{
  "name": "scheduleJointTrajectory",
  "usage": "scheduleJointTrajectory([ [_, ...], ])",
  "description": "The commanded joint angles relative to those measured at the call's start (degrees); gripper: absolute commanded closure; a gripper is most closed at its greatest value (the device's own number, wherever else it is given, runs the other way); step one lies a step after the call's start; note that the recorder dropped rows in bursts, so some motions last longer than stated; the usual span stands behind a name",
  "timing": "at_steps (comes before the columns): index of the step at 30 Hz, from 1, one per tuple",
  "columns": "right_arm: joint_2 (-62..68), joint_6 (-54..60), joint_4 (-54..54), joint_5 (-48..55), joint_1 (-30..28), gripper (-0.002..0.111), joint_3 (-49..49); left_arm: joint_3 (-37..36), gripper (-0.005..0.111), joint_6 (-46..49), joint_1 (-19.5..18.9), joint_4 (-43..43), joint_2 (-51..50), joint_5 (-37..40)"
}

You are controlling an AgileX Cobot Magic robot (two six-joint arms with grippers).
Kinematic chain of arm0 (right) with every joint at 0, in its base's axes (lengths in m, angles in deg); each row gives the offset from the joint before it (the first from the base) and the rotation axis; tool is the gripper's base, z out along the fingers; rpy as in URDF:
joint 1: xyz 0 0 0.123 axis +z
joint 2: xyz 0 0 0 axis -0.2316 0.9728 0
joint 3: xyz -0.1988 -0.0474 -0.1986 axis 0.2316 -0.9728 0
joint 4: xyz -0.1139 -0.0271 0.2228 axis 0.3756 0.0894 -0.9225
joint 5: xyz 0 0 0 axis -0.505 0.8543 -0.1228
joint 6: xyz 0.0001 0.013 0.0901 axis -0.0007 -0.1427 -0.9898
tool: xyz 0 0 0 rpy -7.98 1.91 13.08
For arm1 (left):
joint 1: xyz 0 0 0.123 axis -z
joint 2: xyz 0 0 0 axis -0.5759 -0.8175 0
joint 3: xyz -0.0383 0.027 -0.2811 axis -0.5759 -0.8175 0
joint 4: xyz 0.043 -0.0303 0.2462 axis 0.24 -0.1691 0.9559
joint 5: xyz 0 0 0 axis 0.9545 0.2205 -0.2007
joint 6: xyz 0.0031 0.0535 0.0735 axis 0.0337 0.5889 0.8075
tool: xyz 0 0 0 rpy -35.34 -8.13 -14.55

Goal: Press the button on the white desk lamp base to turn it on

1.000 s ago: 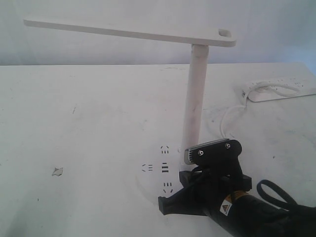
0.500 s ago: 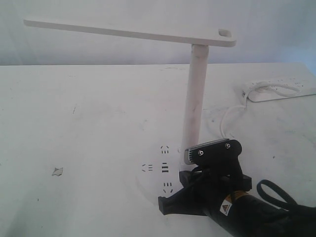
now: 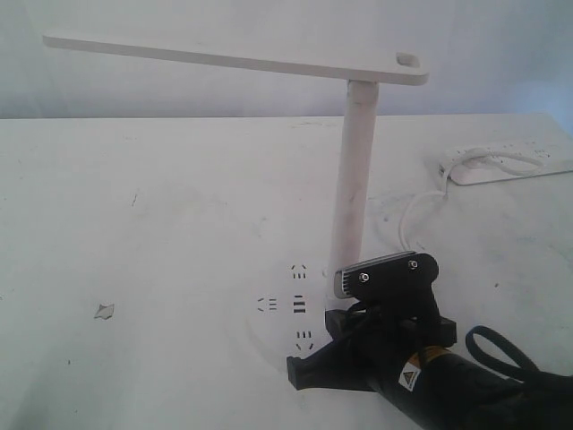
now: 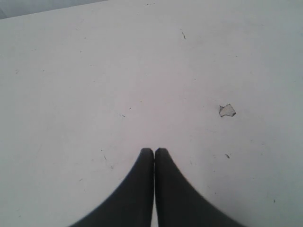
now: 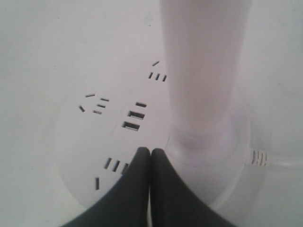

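The white desk lamp base (image 5: 80, 142) lies flat on the white table, its dark socket slots (image 5: 134, 114) showing. Its slim pole (image 5: 203, 71) rises beside them and carries a long flat head (image 3: 233, 58). My right gripper (image 5: 150, 150) is shut, its tips down on the base between one slot group and the pole's foot. In the exterior view the same gripper (image 3: 333, 318) sits low at the base's (image 3: 279, 322) right side. No button shows in any view; the tips may cover it. My left gripper (image 4: 154, 150) is shut over bare table, holding nothing.
A long white power strip (image 3: 510, 161) lies at the far right, with a white cable (image 3: 407, 215) running toward the lamp. A small chipped patch (image 3: 105, 311) marks the table at the left; it also shows in the left wrist view as a chipped patch (image 4: 227, 110).
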Motion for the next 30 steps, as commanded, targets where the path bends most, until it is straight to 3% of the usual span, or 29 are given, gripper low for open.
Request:
scheduleJointTrajectory([
  [1,-0.4,0.9,0.2,-0.9,0.3,0.108,0.1,-0.1,0.107,0.0,0.0,-0.5,0.2,0.1],
  [30,-0.4,0.8,0.2,-0.3,0.3,0.108,0.1,-0.1,0.107,0.0,0.0,-0.5,0.2,0.1],
])
